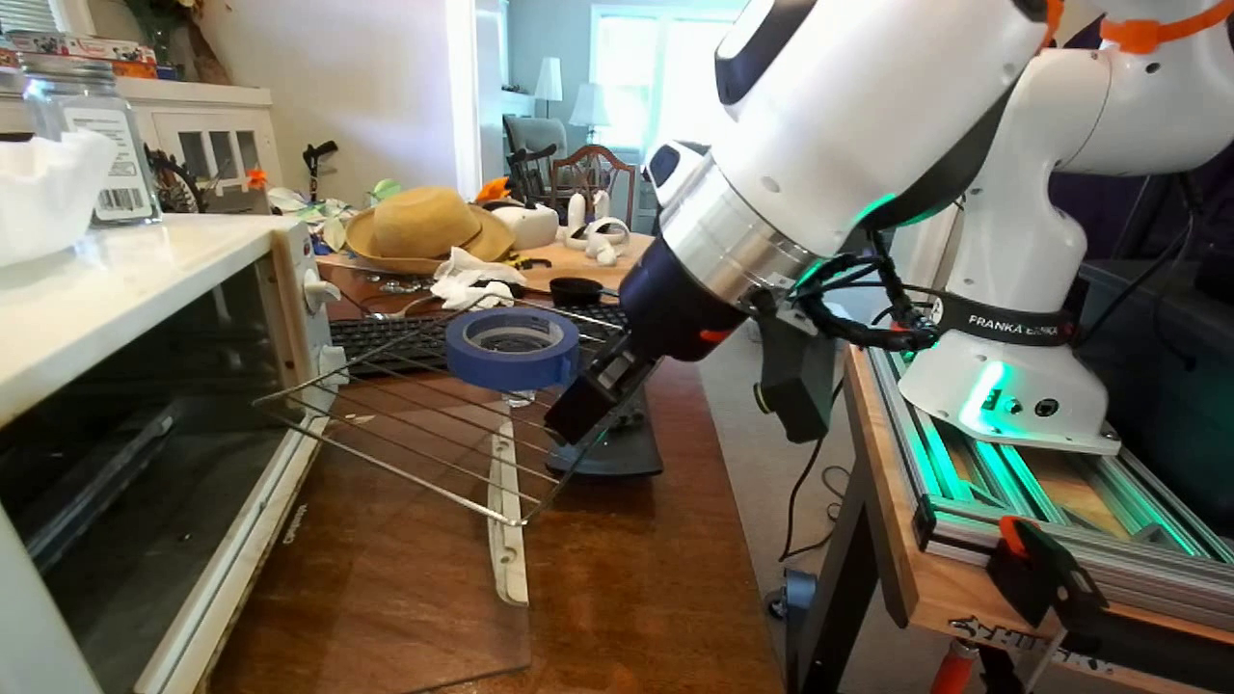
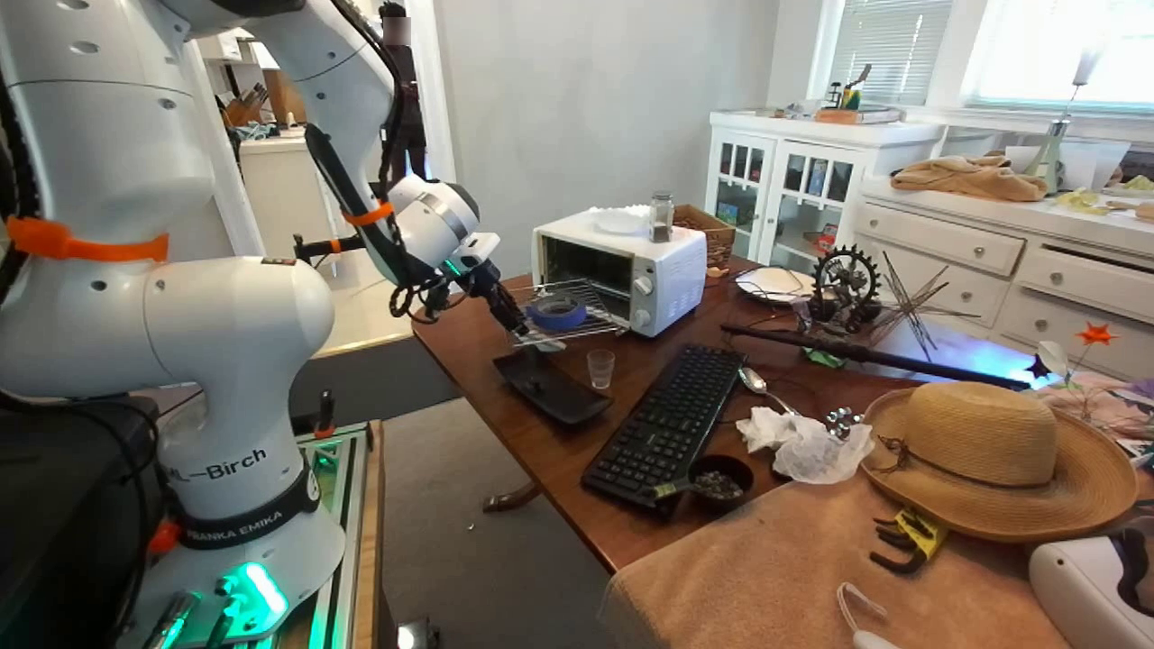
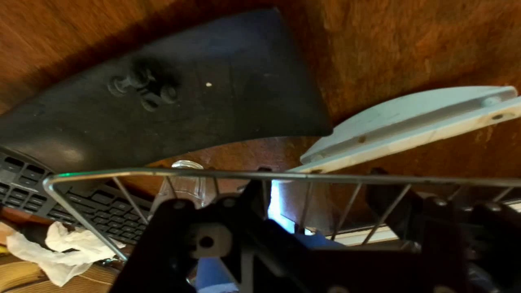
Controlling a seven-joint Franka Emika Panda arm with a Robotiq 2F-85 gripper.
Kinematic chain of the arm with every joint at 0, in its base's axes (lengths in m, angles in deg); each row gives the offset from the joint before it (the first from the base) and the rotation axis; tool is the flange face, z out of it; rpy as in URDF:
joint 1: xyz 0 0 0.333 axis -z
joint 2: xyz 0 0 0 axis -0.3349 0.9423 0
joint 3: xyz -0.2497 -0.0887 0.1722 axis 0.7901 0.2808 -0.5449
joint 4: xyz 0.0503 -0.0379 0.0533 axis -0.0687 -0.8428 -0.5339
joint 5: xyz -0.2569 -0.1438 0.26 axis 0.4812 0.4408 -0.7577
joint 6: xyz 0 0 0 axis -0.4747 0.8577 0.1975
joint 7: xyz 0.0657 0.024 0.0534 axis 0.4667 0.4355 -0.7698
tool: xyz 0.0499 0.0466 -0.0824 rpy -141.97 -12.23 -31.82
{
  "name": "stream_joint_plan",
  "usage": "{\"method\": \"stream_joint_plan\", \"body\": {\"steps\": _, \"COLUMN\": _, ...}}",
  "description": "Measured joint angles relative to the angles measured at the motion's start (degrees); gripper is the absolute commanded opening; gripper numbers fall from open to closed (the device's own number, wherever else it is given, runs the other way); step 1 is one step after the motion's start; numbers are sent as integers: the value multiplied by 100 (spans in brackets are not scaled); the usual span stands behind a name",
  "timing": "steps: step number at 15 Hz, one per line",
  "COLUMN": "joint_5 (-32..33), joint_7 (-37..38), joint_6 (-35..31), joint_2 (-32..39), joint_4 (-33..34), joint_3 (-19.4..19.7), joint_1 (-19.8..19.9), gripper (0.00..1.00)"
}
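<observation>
My gripper (image 1: 571,422) reaches down to the outer edge of a wire rack (image 1: 405,467) that is held up in front of the toaster oven (image 2: 678,279). In the wrist view, the rack's front bar (image 3: 325,176) crosses in front of both fingers, which stand apart with a gap between them. Whether they touch the wire I cannot tell. On the rack lies a blue tape roll (image 1: 506,368), close beside the gripper in both exterior views. In the wrist view the gripper hides most of it. The oven's glass door is lowered beneath the rack, its pale handle (image 3: 407,122) showing.
A black tray (image 2: 550,388) carrying a small dark object lies below the gripper. Nearby stand a clear cup (image 2: 600,370) and a black keyboard (image 2: 672,415). Farther along are crumpled white paper (image 2: 816,451), a small dark pan (image 2: 721,496) and a straw hat (image 2: 974,433).
</observation>
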Motion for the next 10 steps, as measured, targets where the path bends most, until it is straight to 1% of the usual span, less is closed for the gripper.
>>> {"method": "stream_joint_plan", "body": {"steps": 2, "joint_5": 308, "joint_7": 636, "joint_6": 462, "joint_2": -255, "joint_4": -153, "joint_3": -760, "joint_1": 523, "gripper": 39}}
{"method": "stream_joint_plan", "body": {"steps": 4, "joint_5": 421, "joint_7": 979, "joint_6": 788, "joint_2": -531, "joint_4": -364, "joint_3": -1647, "joint_1": 1204, "gripper": 39}}
{"method": "stream_joint_plan", "body": {"steps": 6, "joint_5": 426, "joint_7": 1047, "joint_6": 882, "joint_2": -819, "joint_4": -629, "joint_3": -2486, "joint_1": 1932, "gripper": 39}}
{"method": "stream_joint_plan", "body": {"steps": 7, "joint_5": 427, "joint_7": 1039, "joint_6": 879, "joint_2": -967, "joint_4": -771, "joint_3": -2843, "joint_1": 2279, "gripper": 39}}
{"method": "stream_joint_plan", "body": {"steps": 8, "joint_5": 427, "joint_7": 992, "joint_6": 861, "joint_2": -1123, "joint_4": -920, "joint_3": -3169, "joint_1": 2625, "gripper": 39}}
{"method": "stream_joint_plan", "body": {"steps": 10, "joint_5": 419, "joint_7": 757, "joint_6": 753, "joint_2": -1422, "joint_4": -1196, "joint_3": -3678, "joint_1": 3274, "gripper": 39}}
